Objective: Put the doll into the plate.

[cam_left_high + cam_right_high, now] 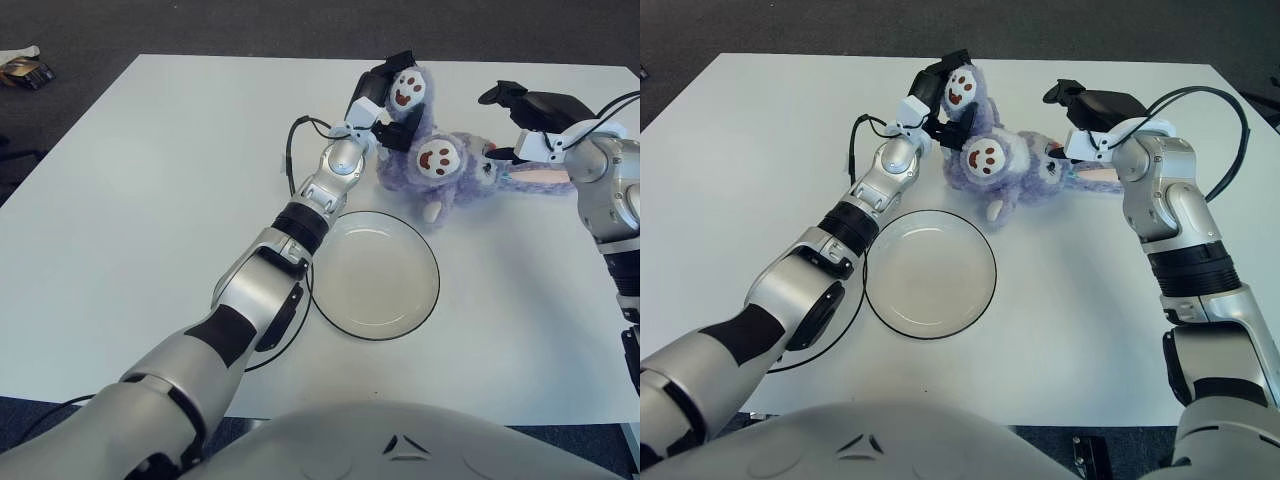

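A purple plush doll [455, 172] lies on the white table just beyond the plate [385, 300], a round cream-white dish with a dark rim. One of the doll's limbs, with a white paw pad, sticks up at the back. My left hand [386, 100] reaches across the table, its black fingers shut around that raised limb. At the doll's right side, my right hand [520, 125] hovers with fingers spread and nothing in them, its lower finger close to the doll's pink ear [1095, 172].
A black cable [293, 150] runs along my left forearm and loops beside the plate's left rim. The table's far edge lies just behind the doll. Small objects [22, 68] lie on the dark floor at far left.
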Robot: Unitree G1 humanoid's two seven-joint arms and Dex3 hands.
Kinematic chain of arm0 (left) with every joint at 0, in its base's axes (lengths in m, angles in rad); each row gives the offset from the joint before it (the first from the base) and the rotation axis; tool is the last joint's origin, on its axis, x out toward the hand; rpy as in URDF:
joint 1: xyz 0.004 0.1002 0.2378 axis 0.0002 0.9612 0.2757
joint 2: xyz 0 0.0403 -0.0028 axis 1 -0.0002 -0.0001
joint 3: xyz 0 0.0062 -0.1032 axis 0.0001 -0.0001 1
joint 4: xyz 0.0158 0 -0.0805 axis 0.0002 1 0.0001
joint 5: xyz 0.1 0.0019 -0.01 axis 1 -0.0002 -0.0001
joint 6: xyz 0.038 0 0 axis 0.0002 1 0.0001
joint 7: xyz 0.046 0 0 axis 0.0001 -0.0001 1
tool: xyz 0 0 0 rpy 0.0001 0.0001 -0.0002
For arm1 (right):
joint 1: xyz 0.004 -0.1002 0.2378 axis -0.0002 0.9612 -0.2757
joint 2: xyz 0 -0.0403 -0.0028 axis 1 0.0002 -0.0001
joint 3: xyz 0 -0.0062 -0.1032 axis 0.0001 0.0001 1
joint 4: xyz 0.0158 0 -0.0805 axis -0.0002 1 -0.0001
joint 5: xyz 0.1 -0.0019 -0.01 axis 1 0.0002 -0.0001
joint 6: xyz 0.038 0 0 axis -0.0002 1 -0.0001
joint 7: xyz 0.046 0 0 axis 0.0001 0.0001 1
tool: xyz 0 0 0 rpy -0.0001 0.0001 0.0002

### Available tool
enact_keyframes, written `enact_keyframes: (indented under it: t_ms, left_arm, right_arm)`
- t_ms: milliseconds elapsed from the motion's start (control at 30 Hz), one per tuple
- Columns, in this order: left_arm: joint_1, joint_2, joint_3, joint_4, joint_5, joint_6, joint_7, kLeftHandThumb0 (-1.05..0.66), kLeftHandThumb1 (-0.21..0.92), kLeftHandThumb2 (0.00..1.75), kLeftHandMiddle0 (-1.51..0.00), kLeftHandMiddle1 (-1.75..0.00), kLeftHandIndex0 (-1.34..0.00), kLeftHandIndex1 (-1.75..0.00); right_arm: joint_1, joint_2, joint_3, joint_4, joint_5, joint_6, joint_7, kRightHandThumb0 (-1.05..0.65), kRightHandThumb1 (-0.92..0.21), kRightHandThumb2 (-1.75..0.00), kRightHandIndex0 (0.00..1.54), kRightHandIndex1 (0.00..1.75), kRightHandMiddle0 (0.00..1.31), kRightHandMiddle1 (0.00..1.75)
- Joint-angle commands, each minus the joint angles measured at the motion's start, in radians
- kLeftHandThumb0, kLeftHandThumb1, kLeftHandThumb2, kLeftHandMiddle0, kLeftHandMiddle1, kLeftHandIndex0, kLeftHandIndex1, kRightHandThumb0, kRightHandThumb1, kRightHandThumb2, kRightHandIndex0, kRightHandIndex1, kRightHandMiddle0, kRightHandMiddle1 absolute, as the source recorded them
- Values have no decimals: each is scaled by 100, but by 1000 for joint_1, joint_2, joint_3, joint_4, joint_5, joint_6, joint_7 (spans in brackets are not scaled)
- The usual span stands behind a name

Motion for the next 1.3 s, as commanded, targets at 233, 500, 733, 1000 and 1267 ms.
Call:
enact_keyframes:
  t_ms: [233, 500, 733, 1000, 1267]
  left_arm:
    - [52, -196, 16, 9, -29, -16, -7, 53, 16, 150, -73, -175, -98, -175]
    - [49, -196, 13, 5, -31, 2, -13, 53, 17, 150, -73, -175, -99, -175]
    - [45, -202, 11, 0, -37, 16, -7, 52, 17, 149, -72, -175, -100, -175]
    - [41, -203, 10, 0, -34, 20, -1, 52, 18, 149, -72, -175, -100, -175]
    - [34, -203, 6, 5, -22, 43, 15, 52, 18, 149, -72, -175, -100, -175]
  right_arm:
    - [12, -71, 2, -66, -1, 52, 189, -98, -70, -38, 5, 81, 0, 4]
    - [-15, -56, 19, -60, 29, 86, 304, -90, -55, -58, 10, 55, 0, 11]
    - [-16, 12, -5, -99, 149, 167, 410, -74, -40, -80, 20, 102, 2, 136]
    - [23, 69, -59, -107, 301, 211, 429, -55, -25, -102, 36, 148, 7, 173]
    - [29, 154, -137, 13, 485, 331, 448, -40, -19, -113, 9, 122, 12, 175]
